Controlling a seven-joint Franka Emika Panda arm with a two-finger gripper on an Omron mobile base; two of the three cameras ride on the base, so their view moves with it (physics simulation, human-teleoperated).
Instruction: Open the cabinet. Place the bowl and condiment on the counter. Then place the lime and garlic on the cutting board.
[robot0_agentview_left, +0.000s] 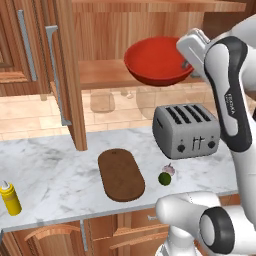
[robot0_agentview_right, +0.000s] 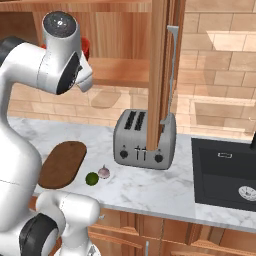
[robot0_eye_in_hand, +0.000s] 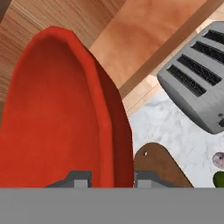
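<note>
The cabinet (robot0_agentview_right: 161, 65) occupies the top of the frame with one door standing open edge-on at centre, its grey bar handle running vertically along the right side. A sliver of the red bowl (robot0_agentview_right: 85, 47) shows at upper left, beside the arm's upper joint and above the lower shelf. The white marble counter (robot0_agentview_right: 145, 187) crosses the middle. A silver four-slot toaster (robot0_agentview_right: 142, 140) stands at centre, behind the door edge. At left, the dark oval cutting board (robot0_agentview_right: 62, 164) lies flat. The lime (robot0_agentview_right: 92, 178) and garlic (robot0_agentview_right: 104, 172) sit touching each other on the marble, just right of the board. A black sink (robot0_agentview_right: 225, 172) is set in at right.
</note>
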